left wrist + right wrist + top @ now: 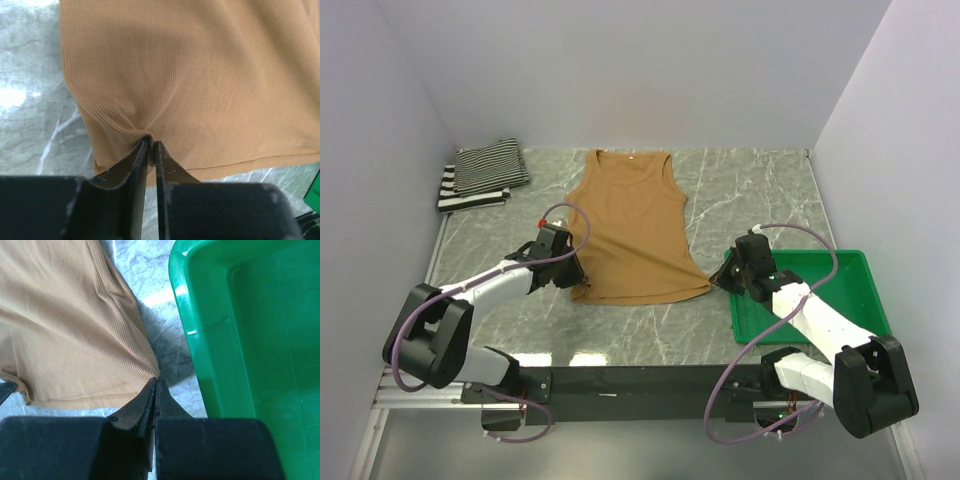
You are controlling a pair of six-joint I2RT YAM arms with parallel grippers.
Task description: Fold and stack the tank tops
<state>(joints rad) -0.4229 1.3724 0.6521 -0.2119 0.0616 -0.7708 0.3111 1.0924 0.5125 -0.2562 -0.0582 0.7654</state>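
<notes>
The plain tan tank top (635, 225) lies flat in the middle of the table, neck at the far side. My left gripper (570, 268) is shut on its near left corner; in the left wrist view the tan cloth (190, 75) puckers into the closed jaws of the gripper (151, 142). My right gripper (727, 273) is shut at the near right corner; in the right wrist view the tan cloth's (75, 330) side edge runs into the gripper's tips (155, 382). The pinstriped top (492, 165) lies folded on the wide-striped top (460, 195) at the back left.
A green plastic tray (800, 257) stands at the right, just beside my right gripper; its rim (185, 315) is close to the fingers. White walls enclose the grey marble table (750, 190) on three sides.
</notes>
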